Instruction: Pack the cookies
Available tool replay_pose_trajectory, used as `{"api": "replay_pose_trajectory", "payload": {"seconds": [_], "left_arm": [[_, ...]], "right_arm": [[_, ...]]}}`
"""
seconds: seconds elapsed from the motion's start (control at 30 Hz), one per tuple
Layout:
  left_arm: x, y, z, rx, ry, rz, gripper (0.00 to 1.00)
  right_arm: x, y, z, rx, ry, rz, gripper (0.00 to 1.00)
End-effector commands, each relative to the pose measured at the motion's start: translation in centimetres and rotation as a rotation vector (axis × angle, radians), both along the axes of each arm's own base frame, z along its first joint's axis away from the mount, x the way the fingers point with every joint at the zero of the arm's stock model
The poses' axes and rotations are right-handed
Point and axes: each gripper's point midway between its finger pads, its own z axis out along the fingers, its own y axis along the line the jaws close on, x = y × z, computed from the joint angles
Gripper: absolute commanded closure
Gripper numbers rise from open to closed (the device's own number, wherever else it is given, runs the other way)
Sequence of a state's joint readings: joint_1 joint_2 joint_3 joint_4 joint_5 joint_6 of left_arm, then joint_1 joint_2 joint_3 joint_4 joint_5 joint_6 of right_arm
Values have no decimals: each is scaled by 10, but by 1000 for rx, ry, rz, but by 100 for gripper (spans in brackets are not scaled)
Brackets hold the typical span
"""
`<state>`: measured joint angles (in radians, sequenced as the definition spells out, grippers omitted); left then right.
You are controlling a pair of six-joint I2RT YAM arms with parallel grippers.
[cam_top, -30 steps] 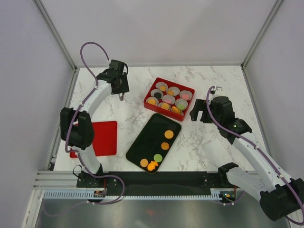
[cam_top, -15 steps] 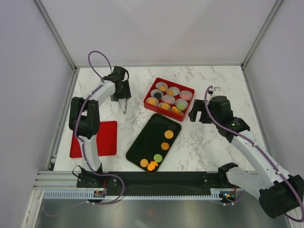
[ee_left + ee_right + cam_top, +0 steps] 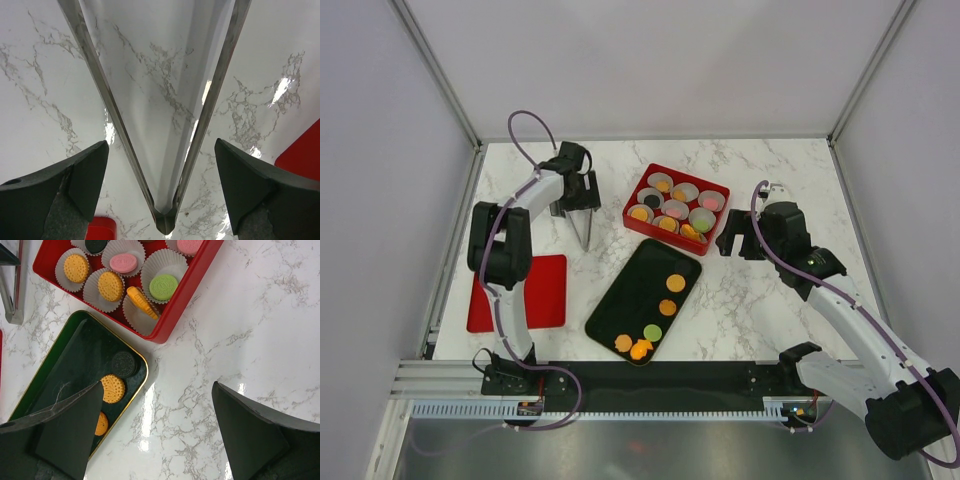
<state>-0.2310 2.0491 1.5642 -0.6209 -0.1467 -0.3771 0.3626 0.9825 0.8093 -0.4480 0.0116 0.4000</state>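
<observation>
Our left tool (image 3: 160, 160) and right tool (image 3: 156, 400) both gape wide, empty; we should centre the left over the tongs (image 3: 207, 115) on the counter (image 3: 760, 295) before closing.

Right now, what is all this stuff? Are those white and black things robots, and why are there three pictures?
Yes, those are two robot arms, bolted at the near edge of a marble table. Each ends in a two-finger pincher called a gripper. The big picture comes from a camera above them. The other two come from small cameras on the wrists, looking at the table up close. On the table sit a red box of paper cups with cookies inside, and a dark tray with more cookies on it. The left gripper stands open with metal tongs between its fingers, which do not touch them. The right gripper is open too and holds nothing.
</observation>
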Motion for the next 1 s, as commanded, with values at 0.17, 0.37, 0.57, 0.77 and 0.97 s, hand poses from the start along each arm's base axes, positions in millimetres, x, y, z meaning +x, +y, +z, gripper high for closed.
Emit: {"api": "replay_pose_trajectory", "payload": {"seconds": [0.17, 0.37, 0.57, 0.77, 0.97], "left_arm": [[-6, 11, 110, -42, -231, 70, 17], [-83, 25, 115, -86, -235, 137, 28], [-144, 36, 95, -100, -202, 138, 39], [-177, 31, 50, -130, -97, 124, 49], [-184, 18, 21, -123, -23, 121, 51]], "right_arm": [[5, 9, 23, 58, -48, 19, 2], [2, 13, 17, 83, -33, 29, 2], [-3, 23, 13, 124, -28, 76, 2], [-3, 27, 8, 136, -17, 83, 4], [1, 34, 6, 152, -17, 92, 4]]}}
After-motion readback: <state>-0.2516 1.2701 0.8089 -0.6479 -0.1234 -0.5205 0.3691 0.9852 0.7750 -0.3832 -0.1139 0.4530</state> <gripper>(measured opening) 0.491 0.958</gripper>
